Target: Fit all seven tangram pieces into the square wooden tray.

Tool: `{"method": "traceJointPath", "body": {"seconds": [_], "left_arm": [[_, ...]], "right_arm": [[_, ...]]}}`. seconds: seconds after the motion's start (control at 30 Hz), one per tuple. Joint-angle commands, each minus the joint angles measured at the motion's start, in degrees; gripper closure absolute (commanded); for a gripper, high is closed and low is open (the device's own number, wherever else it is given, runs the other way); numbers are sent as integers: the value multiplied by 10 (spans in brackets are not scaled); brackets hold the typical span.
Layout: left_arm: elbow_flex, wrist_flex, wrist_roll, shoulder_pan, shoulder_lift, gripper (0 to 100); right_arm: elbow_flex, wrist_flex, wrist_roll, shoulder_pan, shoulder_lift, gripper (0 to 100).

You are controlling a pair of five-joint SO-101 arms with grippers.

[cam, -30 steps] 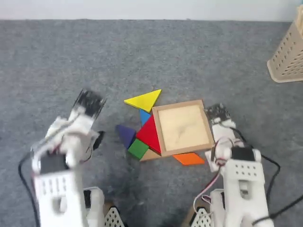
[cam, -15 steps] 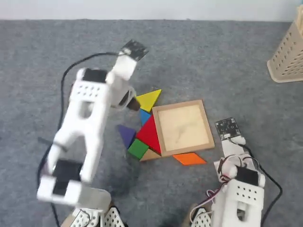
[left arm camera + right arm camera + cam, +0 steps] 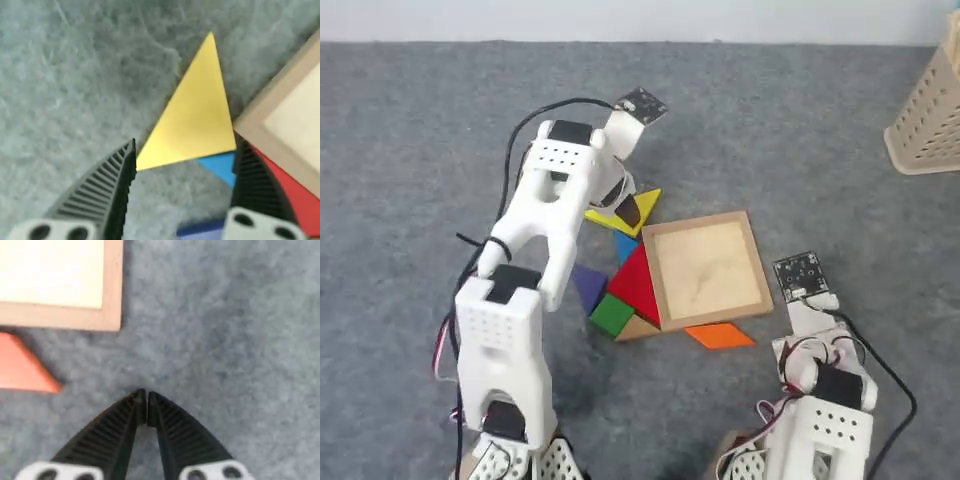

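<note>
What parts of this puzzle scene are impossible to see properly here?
High view: the left arm covers part of the yellow triangle and the purple piece.
High view: the blue piece is a sliver between neighbours, shape unclear.
Right wrist view: the orange piece is cut off by the picture's edge.

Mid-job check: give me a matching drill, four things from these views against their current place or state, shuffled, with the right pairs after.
Things
1. left pincer
2. right pincer
3. tray
4. orange piece

Place or state
A. shut, above bare carpet
B. no pieces inside
C. open, astride the yellow triangle
D. on the carpet beside the tray's edge nearest the arms' bases

Pairs: 1-C, 2-A, 3-B, 4-D
</note>
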Motion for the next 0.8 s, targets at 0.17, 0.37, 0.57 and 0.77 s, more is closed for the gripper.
{"method": "traceJointPath", "body": {"seconds": [0.17, 0.37, 0.57, 0.77], "left_arm": [[-109, 20, -75, -4, 61, 632], [-193, 47, -105, -8, 135, 632], [-269, 62, -105, -20, 205, 632], [-351, 123, -105, -22, 277, 648]], "right_arm": [[-3, 13, 12, 3, -23, 990], [-3, 13, 12, 3, -23, 990], [-3, 13, 12, 3, -23, 990], [-3, 13, 12, 3, -23, 990]]}}
